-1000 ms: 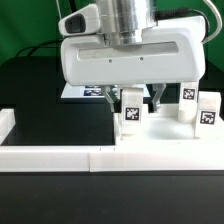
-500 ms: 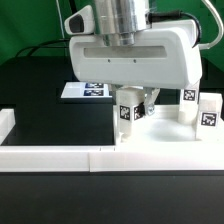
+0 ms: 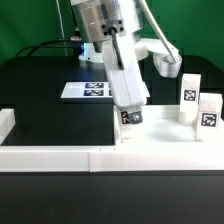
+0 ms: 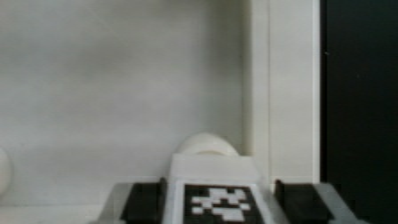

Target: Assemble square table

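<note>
1. On the square table top (image 3: 160,135), near its edge toward the exterior view's left, a white block leg (image 3: 131,117) stands with its tag facing the camera, and the gripper (image 3: 130,112) is over it.
2. In the wrist view the leg (image 4: 221,195) sits between two dark fingers (image 4: 139,198), which press its flanks; the gripper pinches this leg, with the jaws part closed around it.
3. The leg looks like a small, stiff, light plastic block. Its smooth sides could slip, so a hold across two flat opposite faces, well down from the top, seems safest; the rounded peg (image 4: 208,147) seen in the wrist view should stay free.
4. Two more legs (image 3: 198,108) stand side by side on the top toward the exterior view's right, well apart from the gripped one. A fourth leg cannot be made out.
5. The top is tray-like, broad and rigid, probably too wide for these jaws, and best left lying flat. Apart from the legs standing on it, nothing is visible in its recess.
6. In front, the long low border wall (image 3: 60,156) runs across the black table (image 3: 45,105). It holds nothing.
7. Behind, the marker board (image 3: 88,90) lies flat on the table, carrying only its tags.
</note>
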`<control>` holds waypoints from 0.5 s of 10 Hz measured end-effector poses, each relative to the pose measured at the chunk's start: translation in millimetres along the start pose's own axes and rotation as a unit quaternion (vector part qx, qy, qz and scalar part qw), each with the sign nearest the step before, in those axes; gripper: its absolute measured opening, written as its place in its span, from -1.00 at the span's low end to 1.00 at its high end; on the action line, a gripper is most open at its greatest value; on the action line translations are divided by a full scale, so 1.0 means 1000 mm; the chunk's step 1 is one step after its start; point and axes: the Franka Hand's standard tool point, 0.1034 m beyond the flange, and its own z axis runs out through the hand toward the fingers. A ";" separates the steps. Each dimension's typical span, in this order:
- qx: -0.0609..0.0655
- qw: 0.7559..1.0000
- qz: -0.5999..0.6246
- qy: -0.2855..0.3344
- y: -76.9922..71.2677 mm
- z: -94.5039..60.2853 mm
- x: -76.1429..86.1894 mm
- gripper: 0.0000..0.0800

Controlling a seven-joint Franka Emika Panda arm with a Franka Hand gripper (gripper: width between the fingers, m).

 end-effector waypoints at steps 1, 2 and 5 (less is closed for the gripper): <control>-0.001 1.000 -0.025 0.000 0.000 0.001 -0.001 -0.28; -0.002 0.993 -0.114 0.005 0.002 0.003 -0.004 0.32; 0.004 0.948 -0.318 0.009 0.002 0.005 -0.009 0.61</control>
